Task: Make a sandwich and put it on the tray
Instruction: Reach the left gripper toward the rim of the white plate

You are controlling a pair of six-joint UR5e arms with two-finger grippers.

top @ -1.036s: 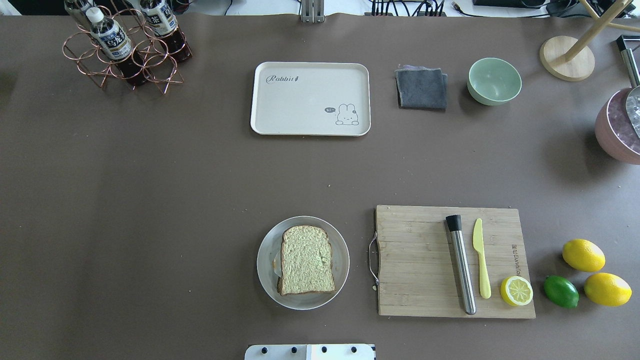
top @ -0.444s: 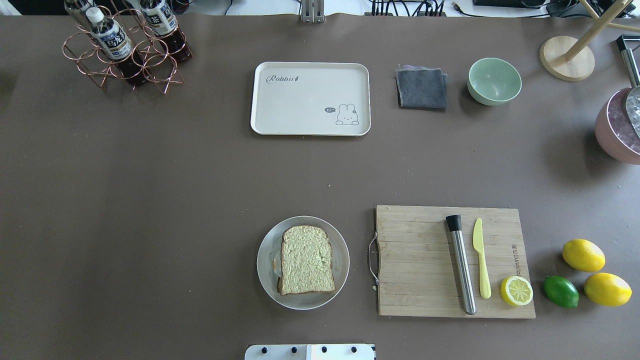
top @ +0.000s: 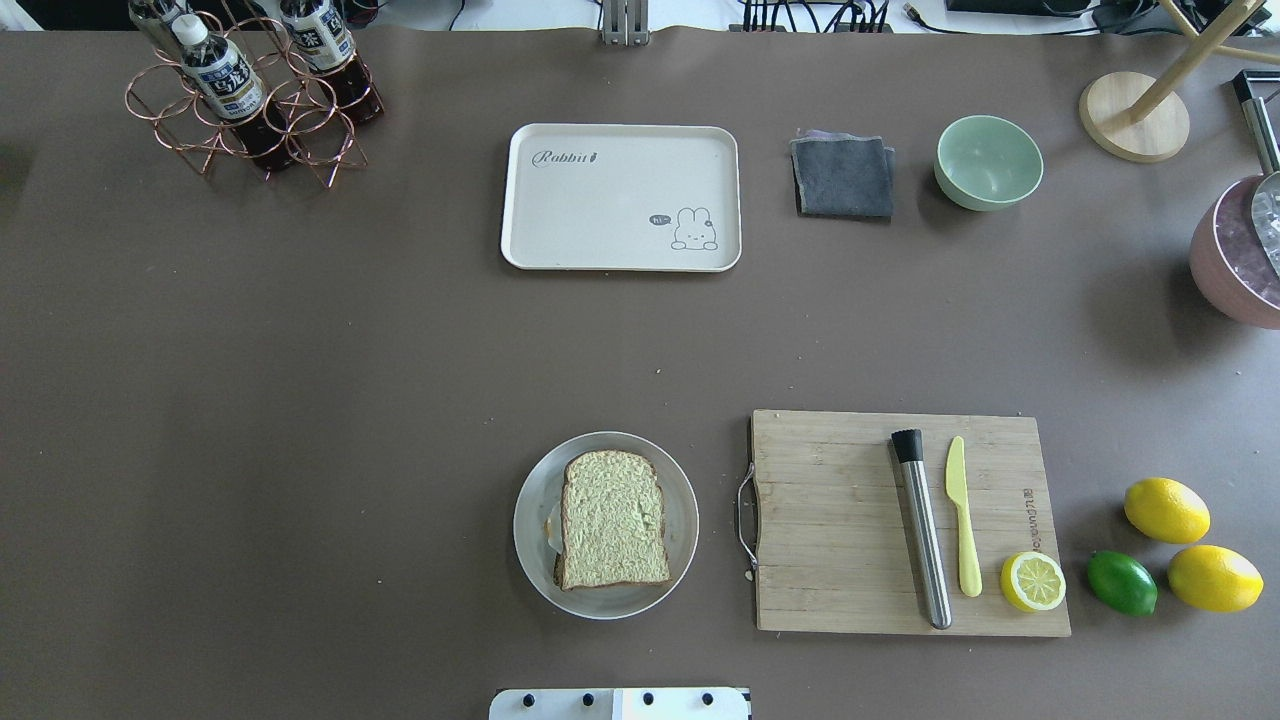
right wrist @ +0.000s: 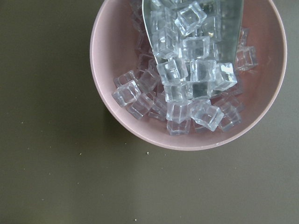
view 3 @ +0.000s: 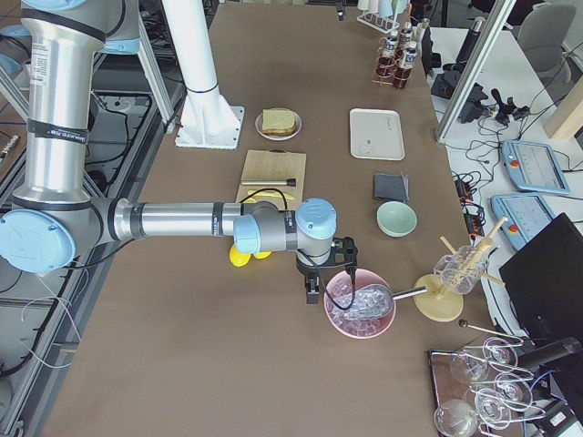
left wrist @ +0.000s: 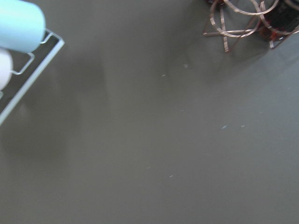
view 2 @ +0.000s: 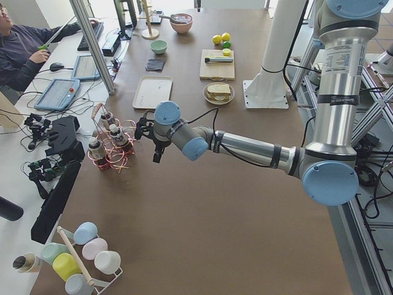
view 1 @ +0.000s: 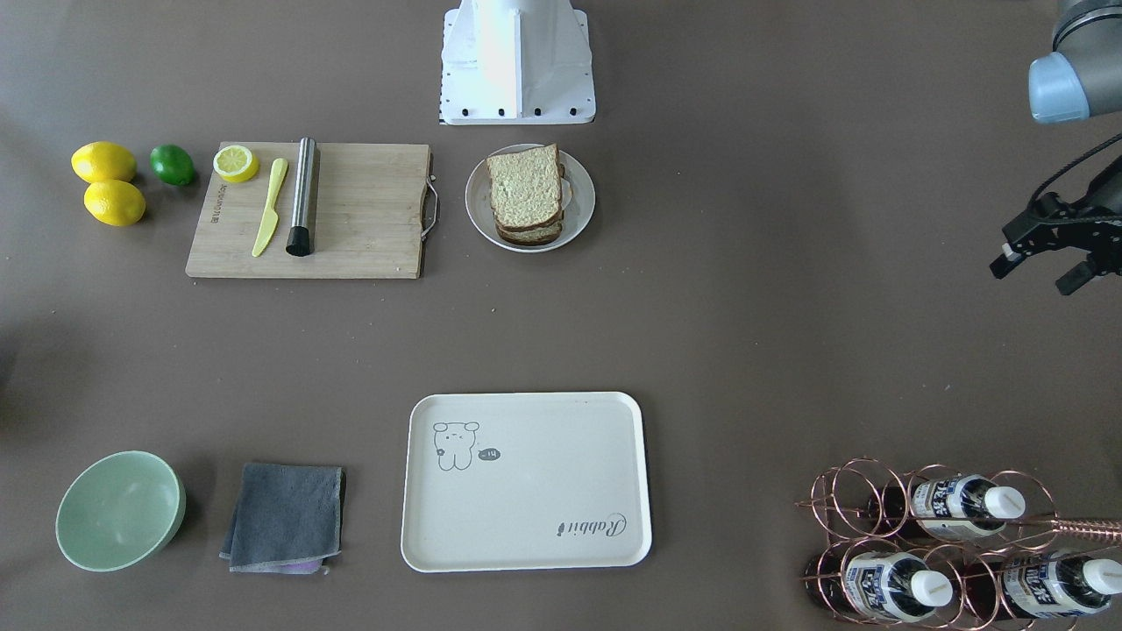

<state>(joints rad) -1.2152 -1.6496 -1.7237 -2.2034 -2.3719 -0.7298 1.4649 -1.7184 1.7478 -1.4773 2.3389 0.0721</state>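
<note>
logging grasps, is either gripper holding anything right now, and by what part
The left gripper holds nothing: it is open and empty. The right gripper is open and empty too. The sandwich lies on its plate.

We see a brown table (top: 300, 400). Straight on it, at the far side, lie a bottle rack (top: 300, 135), the tray (top: 620, 230), a grey cloth (top: 843, 178) and a green bowl (top: 988, 160). Nearer us sit a plate (top: 530, 520), a board (top: 820, 520), two lemons (top: 1166, 510) and a lime (top: 1121, 583). A pink bowl (top: 1225, 270) stands at the right edge.
</note>
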